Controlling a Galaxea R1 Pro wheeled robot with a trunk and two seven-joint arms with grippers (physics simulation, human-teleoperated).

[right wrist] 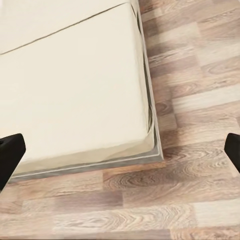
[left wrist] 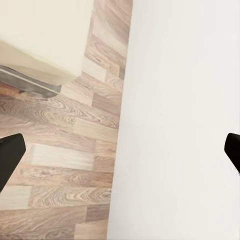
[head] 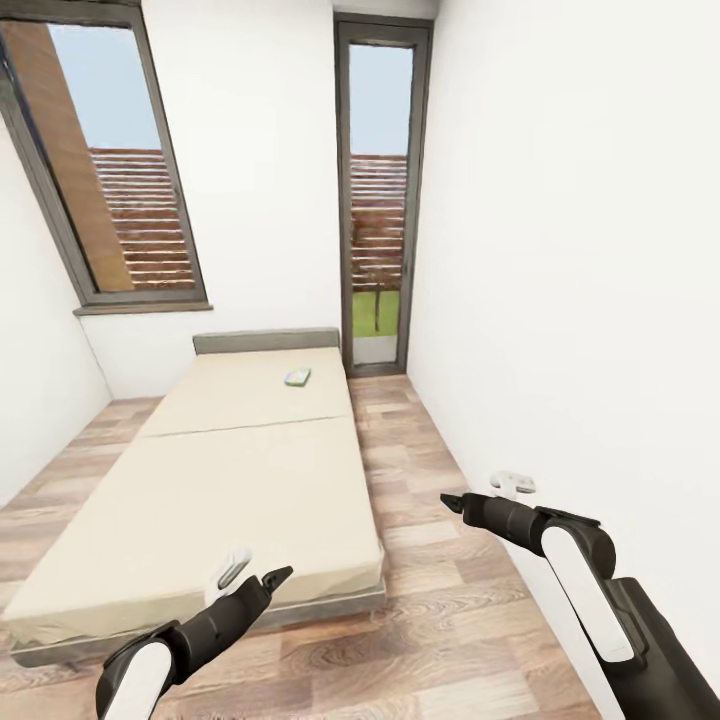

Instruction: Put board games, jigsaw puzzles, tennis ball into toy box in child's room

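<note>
I face the bed [head: 230, 470], a low beige mattress on a grey-brown frame, in the child's room. One board game [head: 298, 377], a small flat greenish box, lies on the mattress near the headboard. My left gripper [head: 272, 577] hovers open over the bed's near end, far from that box. My right gripper [head: 452, 501] hangs open above the floor to the right of the bed. Both wrist views show dark fingertips [left wrist: 10, 155] [right wrist: 10, 155] spread wide with nothing between them. The table, toy box, jigsaw puzzles and tennis ball are out of view.
A strip of wood-plank floor [head: 440, 560] runs between the bed and the white right wall [head: 580, 300]. A tall dark-framed window [head: 378, 200] stands at the far end, and a wider one [head: 110, 170] is at the left. The bed's foot corner [right wrist: 150, 145] borders the floor.
</note>
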